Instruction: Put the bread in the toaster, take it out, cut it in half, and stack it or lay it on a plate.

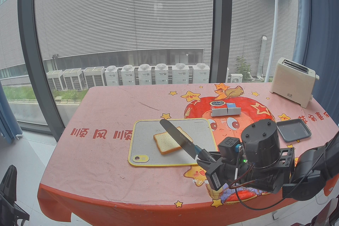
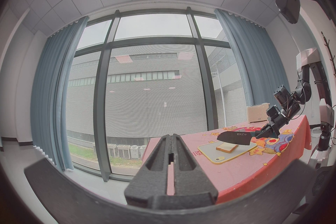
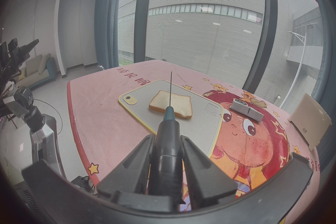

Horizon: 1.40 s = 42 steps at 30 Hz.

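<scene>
On the table (image 1: 106, 166), a grey board (image 1: 148, 138) with a yellow rim lies near the front edge, and the bread (image 1: 166, 143), one whole slice, lies flat on the board's middle, turned a little askew. The right gripper (image 1: 209, 162) sits low over the table just right of the board's near right corner, its fingers clamped on the handle of a knife (image 1: 178, 138). The blade slants away from the gripper across the bread, with its tip toward the board's far left part. In the right wrist view the blade stands edge-up and runs over the middle of the slice. In the left wrist view the blade lies level just over the bread, and I cannot tell whether the edge touches the crust. The left gripper (image 2: 170, 161) hangs off the table's left side, well apart from the board, with its fingers pressed together on nothing. A cream toaster (image 1: 293, 82) stands at the far right corner, slots up. Between it and the right gripper lies a dark rectangular plate (image 1: 305, 134), flat on the cloth. A small grey block (image 1: 226, 111) sits beyond the board's far right corner, apart from both board and plate.
</scene>
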### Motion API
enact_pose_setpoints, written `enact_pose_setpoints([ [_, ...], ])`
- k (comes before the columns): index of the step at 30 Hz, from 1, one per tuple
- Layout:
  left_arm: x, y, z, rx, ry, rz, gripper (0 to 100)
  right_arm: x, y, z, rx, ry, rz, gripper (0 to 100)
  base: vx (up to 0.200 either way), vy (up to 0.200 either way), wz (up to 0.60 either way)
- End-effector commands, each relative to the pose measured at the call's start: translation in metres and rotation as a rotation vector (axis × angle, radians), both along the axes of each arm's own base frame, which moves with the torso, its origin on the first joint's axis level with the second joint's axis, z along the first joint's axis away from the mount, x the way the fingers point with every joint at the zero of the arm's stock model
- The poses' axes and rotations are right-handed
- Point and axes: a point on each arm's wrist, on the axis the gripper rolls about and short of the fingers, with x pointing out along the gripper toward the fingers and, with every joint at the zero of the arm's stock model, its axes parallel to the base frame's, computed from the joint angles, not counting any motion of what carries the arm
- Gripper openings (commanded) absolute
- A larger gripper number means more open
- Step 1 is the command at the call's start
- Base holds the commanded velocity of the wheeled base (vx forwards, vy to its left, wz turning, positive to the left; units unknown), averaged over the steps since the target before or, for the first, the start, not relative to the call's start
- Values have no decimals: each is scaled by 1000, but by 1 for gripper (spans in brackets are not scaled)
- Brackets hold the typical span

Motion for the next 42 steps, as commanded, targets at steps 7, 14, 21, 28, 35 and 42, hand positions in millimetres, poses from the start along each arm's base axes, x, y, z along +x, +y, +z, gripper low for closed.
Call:
enact_pose_setpoints([
  [7, 35, -1, 12, 36, 136, -42, 0, -1, 1, 0, 0, 1, 3, 0, 0, 0, 0],
  [14, 63, -5, 41, 69, 196, -180, 0, 0, 0, 1, 2, -1, 2, 0, 0, 0, 0],
  [21, 79, -7, 64, 71, 235, -254, 0, -1, 0, 0, 1, 0, 3, 0, 0, 0, 0],
  [28, 106, -9, 80, 69, 287, -334, 0, 0, 1, 0, 2, 0, 3, 0, 0, 0, 0],
  [35, 134, -14, 92, 69, 318, -385, 0, -1, 0, 0, 2, 0, 3, 0, 0, 0, 0],
  [42, 156, -22, 96, 73, 350, -434, 0, 0, 1, -1, 3, 4, 0, 0, 0, 0, 0],
])
